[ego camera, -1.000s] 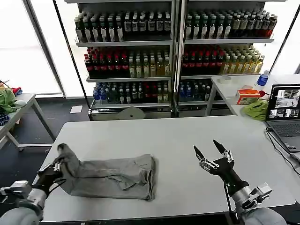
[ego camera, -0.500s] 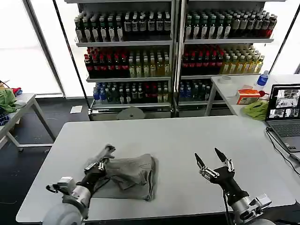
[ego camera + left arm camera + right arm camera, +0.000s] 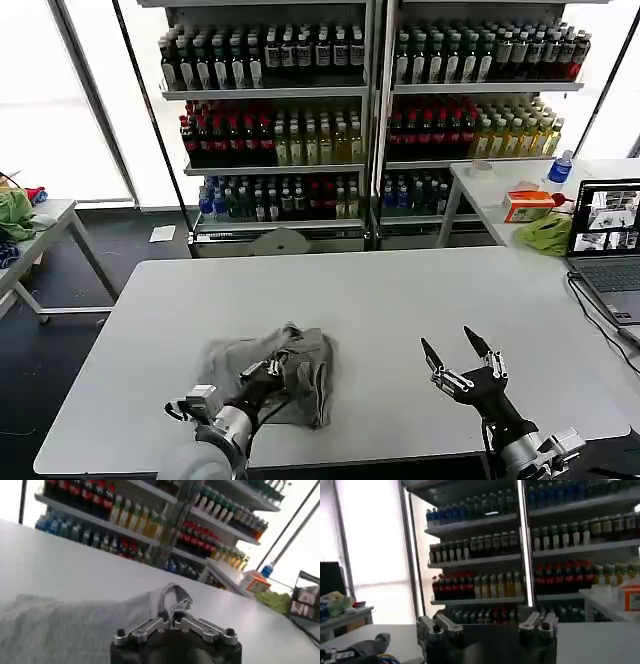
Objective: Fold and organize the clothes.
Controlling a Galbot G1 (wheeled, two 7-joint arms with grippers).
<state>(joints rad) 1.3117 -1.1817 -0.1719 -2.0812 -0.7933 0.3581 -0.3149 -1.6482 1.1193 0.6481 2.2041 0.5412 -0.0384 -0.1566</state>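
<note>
A light gray shirt [image 3: 314, 382] lies bunched on the white table [image 3: 400, 290], near its front left. My left gripper [image 3: 277, 367] is over the shirt, shut on a raised fold of its cloth. In the left wrist view the jaws [image 3: 171, 614] meet on that pinched fold, and the rest of the shirt [image 3: 60, 625] spreads flat beside them. My right gripper [image 3: 461, 356] hovers open above bare table to the right of the shirt, holding nothing. In the right wrist view its fingers [image 3: 436, 626] stand wide apart.
An open laptop [image 3: 606, 240] sits at the table's right edge. Behind it a second table carries a green cloth [image 3: 546, 234], an orange box [image 3: 527, 205] and a bottle [image 3: 562, 167]. Drink shelves [image 3: 370, 100] line the back. A side table [image 3: 45, 225] stands far left.
My left gripper has carried the shirt's left end rightward across the shirt, so the cloth is now doubled over and shorter. The right gripper has drifted slightly toward the table's front.
</note>
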